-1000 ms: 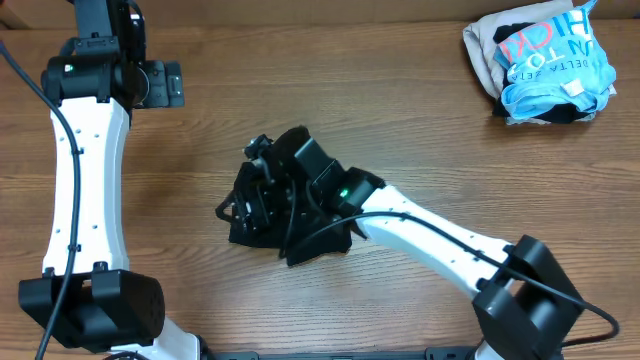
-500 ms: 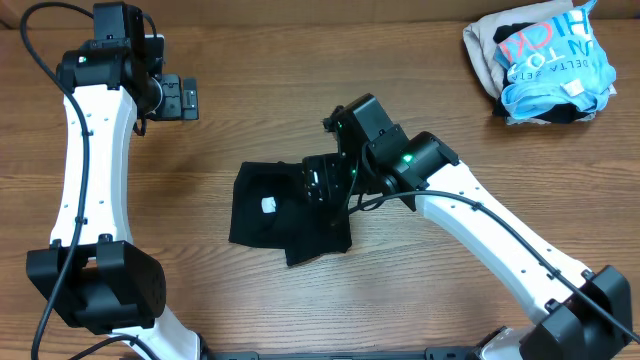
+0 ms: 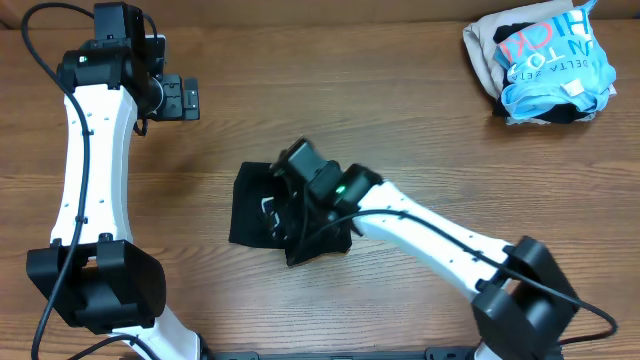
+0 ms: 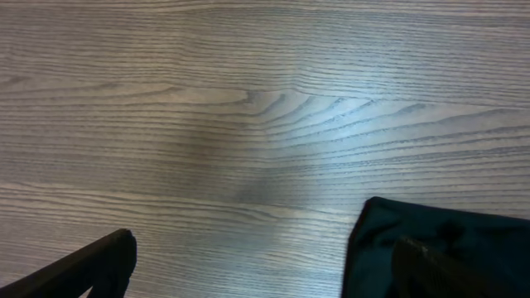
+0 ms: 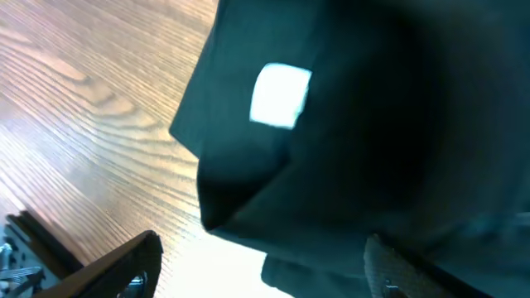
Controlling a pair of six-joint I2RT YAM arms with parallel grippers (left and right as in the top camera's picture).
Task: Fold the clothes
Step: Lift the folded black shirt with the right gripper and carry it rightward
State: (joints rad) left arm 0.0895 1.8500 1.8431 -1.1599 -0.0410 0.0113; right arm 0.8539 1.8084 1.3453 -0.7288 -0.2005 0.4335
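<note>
The black shirt (image 3: 248, 218) lies in a small folded bundle on the wooden table, just left of centre. My right gripper (image 3: 279, 200) is low over its middle, open, with nothing held. In the right wrist view (image 5: 265, 273) the fingers are spread wide over the shirt (image 5: 373, 124), and its small white logo (image 5: 281, 95) faces up. My left gripper (image 3: 181, 97) is open and empty above bare table at the far left, well away from the shirt. The left wrist view (image 4: 265, 269) shows one shirt corner (image 4: 373, 248) at the lower right.
A pile of other clothes (image 3: 545, 60) sits at the far right corner, with a light-blue-and-white garment with pink lettering on top of a beige one. Bare wood table (image 3: 420, 110) lies between it and the shirt.
My right gripper lifted up and to the right off the shirt, then came back down-left over it. The left arm shifted slightly a second ago and has since stayed still.
</note>
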